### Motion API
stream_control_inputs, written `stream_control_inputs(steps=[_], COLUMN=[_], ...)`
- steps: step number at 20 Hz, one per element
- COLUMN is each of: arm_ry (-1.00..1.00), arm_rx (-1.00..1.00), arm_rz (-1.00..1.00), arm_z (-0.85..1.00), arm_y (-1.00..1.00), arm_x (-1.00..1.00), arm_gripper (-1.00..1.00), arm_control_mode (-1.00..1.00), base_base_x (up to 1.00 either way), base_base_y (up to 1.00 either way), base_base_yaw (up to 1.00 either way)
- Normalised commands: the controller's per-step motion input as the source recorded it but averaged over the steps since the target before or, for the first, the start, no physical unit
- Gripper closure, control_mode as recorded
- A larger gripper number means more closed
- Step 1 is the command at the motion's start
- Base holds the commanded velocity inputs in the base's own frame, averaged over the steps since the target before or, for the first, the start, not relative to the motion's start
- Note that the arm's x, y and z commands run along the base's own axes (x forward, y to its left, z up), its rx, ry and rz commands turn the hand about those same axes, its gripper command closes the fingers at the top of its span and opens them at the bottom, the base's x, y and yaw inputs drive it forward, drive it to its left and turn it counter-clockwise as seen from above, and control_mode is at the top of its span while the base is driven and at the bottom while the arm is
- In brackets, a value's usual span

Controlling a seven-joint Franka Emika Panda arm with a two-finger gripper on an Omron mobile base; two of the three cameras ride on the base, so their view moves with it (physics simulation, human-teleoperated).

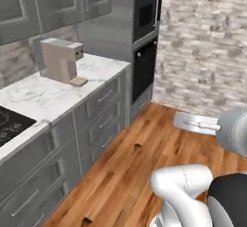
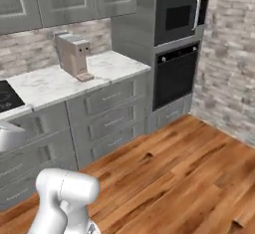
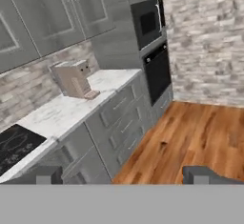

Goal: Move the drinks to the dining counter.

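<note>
Hand view, left to right: black cooktop (image 3: 14,147) set in marble counter (image 3: 66,113), beige coffee machine (image 3: 72,79) upright on it near the wall, grey drawers (image 3: 121,123) below, then microwave (image 3: 147,23) over black oven (image 3: 159,73), brick wall (image 3: 205,37), wood floor (image 3: 190,132). Gripper (image 3: 121,175) spread wide, 2 tips (image 3: 43,175) well apart, holding nothing. Drinks and dining counter: cannot tell where.

pincer (image 3: 121,174) spread wide, facing cooktop counter (image 3: 62,113)
</note>
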Motion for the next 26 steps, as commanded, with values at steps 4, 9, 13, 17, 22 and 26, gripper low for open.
stream_control_inputs(steps=[4,9,13,17,22,26], arm_ry=[0.0,0.0,0.0,0.0,0.0,0.0], arm_rx=[0.0,0.0,0.0,0.0,0.0,0.0], arm_rz=[0.0,0.0,0.0,0.0,0.0,0.0], arm_z=[0.0,0.0,0.0,0.0,0.0,0.0], arm_y=[0.0,0.0,0.0,0.0,0.0,0.0], arm_x=[0.0,0.0,0.0,0.0,0.0,0.0], arm_gripper=[-1.0,-1.0,-1.0,-1.0,-1.0,-1.0], arm_control_mode=[1.0,1.0,1.0,1.0,1.0,1.0], base_base_x=[0.0,0.26,0.72,0.89,0.98,0.98], base_base_y=[0.03,-0.13,-0.48,-0.86,-1.0,-1.0], base_base_yaw=[0.97,0.81,0.54,0.4,0.16,0.0])
